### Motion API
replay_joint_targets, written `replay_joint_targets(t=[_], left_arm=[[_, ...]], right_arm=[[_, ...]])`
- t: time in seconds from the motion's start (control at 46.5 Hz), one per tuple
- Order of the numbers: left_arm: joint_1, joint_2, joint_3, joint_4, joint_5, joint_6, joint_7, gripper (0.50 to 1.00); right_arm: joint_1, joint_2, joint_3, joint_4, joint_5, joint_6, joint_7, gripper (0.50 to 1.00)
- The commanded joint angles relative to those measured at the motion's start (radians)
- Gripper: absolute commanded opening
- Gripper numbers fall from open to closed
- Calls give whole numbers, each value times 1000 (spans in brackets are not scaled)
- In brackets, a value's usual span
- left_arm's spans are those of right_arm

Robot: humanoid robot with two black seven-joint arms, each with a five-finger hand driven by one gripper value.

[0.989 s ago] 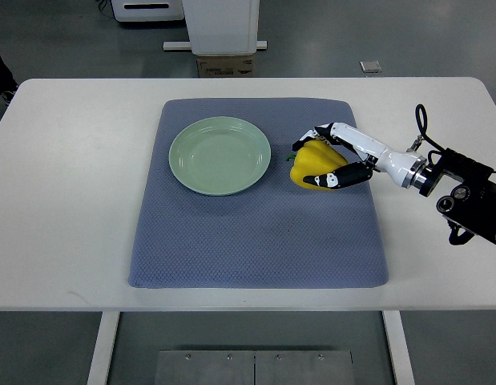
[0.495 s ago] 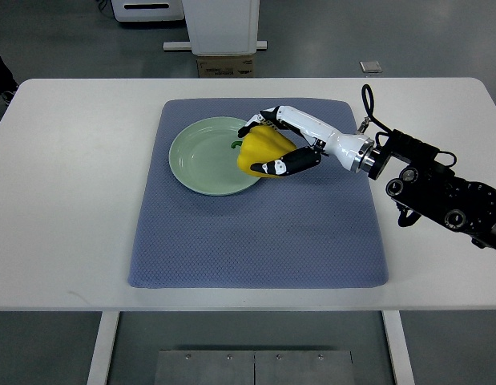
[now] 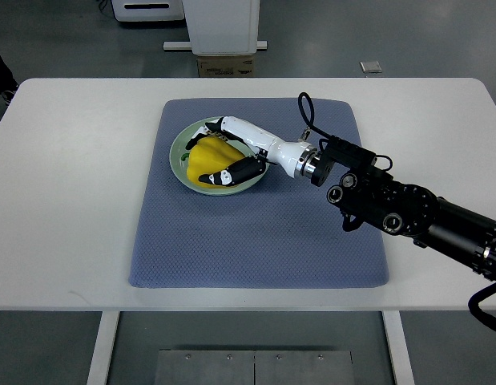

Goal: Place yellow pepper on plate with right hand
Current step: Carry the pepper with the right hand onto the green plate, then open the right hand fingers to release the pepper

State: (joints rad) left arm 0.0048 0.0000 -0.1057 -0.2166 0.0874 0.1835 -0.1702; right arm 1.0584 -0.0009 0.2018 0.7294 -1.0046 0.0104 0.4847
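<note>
The yellow pepper [image 3: 206,160] sits over the middle of the pale green plate [image 3: 180,147], covering much of its surface; whether it already rests on the plate or is held just above it cannot be told from this steep view. The right hand [image 3: 219,152] grasps the pepper: a mostly black finger with white patches lies along the near side, and other fingers wrap over the far side by the plate's far rim. The hand's white forearm runs back to the right across the plate's edge to a silver wrist joint, and behind it the black arm [image 3: 408,215] stretches on toward the picture's right edge, with a black cable looping above the wrist.

The plate lies in the upper left part of a grey-blue mat [image 3: 256,241], which is spread flat on the white bench [image 3: 63,200]. Beyond the bench's far edge a white stand base [image 3: 219,28] rests on the grey floor.
</note>
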Motion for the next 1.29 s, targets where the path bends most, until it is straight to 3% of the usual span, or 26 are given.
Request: replay_joint_targets(t=[0.0,0.667,1.032,1.269], left_arm=[[-2,0,0,0,0,-1,0,1000],[0,0,0,-1,0,1,0,1000],[0,0,0,-1,0,-1,0,1000],[0,0,0,0,2,1,0,1000]], right_arm=[[6,1,-7,-25,0,-21,-24,500],[14,1,-12,-45,31,-95,-222,500],[11,1,-39,-19,41,-96,-271,500],[12,1,-39,-5,72,-96,-258,502]])
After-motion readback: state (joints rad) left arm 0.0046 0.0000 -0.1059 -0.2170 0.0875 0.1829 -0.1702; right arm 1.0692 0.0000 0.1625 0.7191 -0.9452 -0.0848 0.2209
